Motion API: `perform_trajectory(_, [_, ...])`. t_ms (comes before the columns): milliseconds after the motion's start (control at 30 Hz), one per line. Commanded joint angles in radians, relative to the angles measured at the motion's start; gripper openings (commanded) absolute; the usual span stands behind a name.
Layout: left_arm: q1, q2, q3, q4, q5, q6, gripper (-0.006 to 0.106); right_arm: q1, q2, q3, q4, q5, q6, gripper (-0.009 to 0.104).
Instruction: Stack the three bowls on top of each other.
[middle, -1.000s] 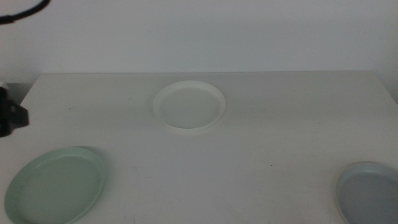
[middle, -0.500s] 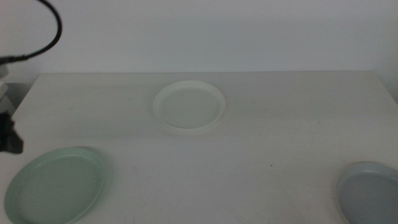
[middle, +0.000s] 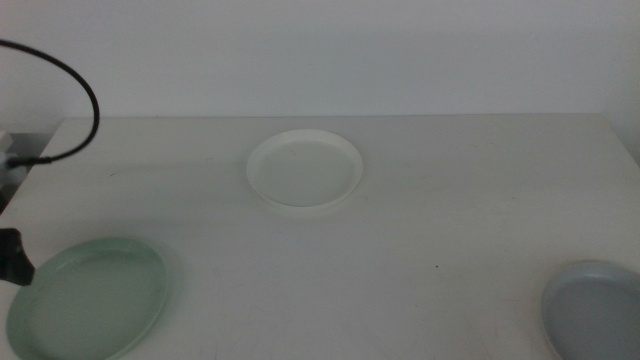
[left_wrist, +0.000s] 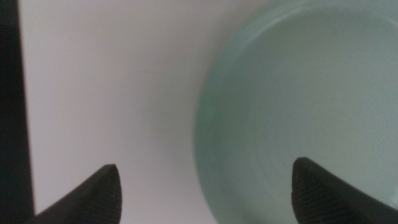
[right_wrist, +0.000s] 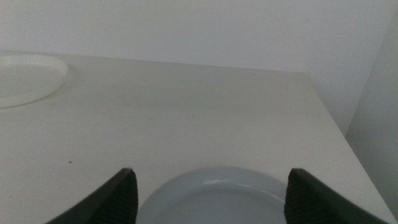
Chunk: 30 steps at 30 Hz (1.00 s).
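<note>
The left tool (left_wrist: 205, 190), jaws spread, has descended to the mint green bowl (middle: 88, 297) at lower left; grasp seems next; nothing is stacked yet.

Three shallow, low-rimmed bowls lie flat, upright and well apart on the table: the creamy white bowl (middle: 304, 171) near the middle of the far edge, the pale mint green bowl (middle: 88, 297) at the near left corner, and the light grey-blue bowl (middle: 597, 310) at the near right corner
</note>
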Motion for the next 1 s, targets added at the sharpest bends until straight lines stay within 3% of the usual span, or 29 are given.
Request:
perform_trajectory(0, [0.0,0.02,-0.03,-0.038,-0.055,0.019,0.105,-0.006,-0.026,-0.006,-0.003,-0.074,-0.013,0.06])
perform_trajectory(467, [0.0,0.218,-0.029,-0.057,-0.104,0.019,0.105,-0.006,-0.026,-0.006,-0.003,-0.074,-0.013,0.06])
perform_trajectory(533, [0.0,0.231,-0.029,-0.052,-0.108,0.019,0.1,-0.006,-0.026,-0.006,-0.003,-0.074,-0.013,0.06])
perform_trajectory(600, [0.0,0.237,-0.029,-0.045,-0.106,0.019,0.086,-0.006,-0.026,-0.006,-0.003,-0.074,-0.013,0.06])
perform_trajectory(800, [0.0,0.239,-0.029,-0.047,-0.069,0.003,0.02,-0.006,-0.026,-0.006,-0.003,-0.074,-0.013,0.06])
perform_trajectory(867, [0.0,0.239,-0.029,-0.047,-0.064,-0.007,0.003,-0.006,-0.026,-0.006,-0.003,-0.074,-0.013,0.06])
perform_trajectory(967, [0.0,0.226,-0.03,-0.052,-0.049,-0.032,0.0,-0.006,-0.026,-0.006,-0.003,-0.074,-0.013,0.06])
